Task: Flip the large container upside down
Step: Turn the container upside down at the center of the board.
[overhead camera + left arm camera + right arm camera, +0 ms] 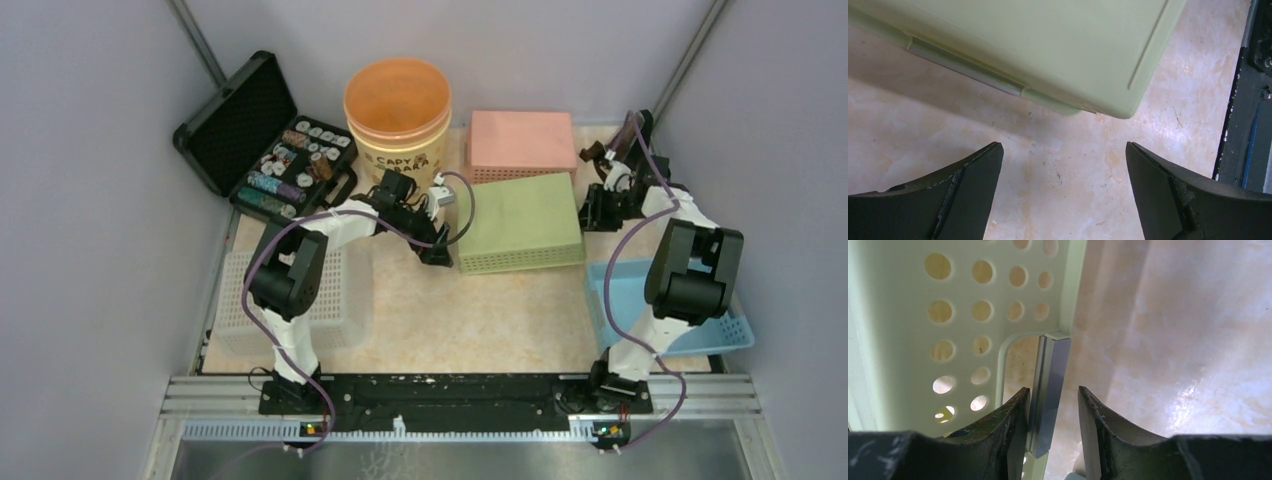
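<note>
**Green basket is bottom-up, right gripper loose at its rim**

The green basket (520, 220) is upside down in the middle of the table (480, 310), its right end still raised, its flat base facing up, just in front of a pink basket (520, 140). The right gripper (1053, 388) straddles the handle rim on the basket's right side. One finger is against the rim and the other stands clear of it, so nothing is clamped. The left gripper (1063, 147) hangs spread wide and empty over the table beside the basket's near left corner.
</note>
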### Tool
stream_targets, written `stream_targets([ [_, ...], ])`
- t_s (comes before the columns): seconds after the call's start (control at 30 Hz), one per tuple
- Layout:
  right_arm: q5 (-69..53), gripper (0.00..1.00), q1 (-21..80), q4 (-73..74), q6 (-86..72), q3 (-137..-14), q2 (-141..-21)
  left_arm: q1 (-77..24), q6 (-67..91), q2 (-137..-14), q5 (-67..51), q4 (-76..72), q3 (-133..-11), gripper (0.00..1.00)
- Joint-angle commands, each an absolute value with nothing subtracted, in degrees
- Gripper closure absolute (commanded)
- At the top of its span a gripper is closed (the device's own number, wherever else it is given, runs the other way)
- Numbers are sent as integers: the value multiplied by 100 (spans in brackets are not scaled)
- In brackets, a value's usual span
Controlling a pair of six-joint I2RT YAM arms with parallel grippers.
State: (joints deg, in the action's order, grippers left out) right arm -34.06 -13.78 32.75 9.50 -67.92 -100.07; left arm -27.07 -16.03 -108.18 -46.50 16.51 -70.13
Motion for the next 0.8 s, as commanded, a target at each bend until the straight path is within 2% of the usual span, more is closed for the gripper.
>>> stream_targets([
  [0.0, -3863, 60, -1588, 3378, 1037, -7231, -10324, -2726, -1492, -10937, -4886, 1495, -7229, 1],
  [0.47, -4441, 59, -2038, 4431, 1167, -8273, -11313, -2725, -1040, -11310, -5516, 1359, -7724, 1],
  [0.77, -4009, 58, -2092, 4138, 934, -8063, -10717, -2725, -519, -11590, -5436, 1100, -8034, 1],
])
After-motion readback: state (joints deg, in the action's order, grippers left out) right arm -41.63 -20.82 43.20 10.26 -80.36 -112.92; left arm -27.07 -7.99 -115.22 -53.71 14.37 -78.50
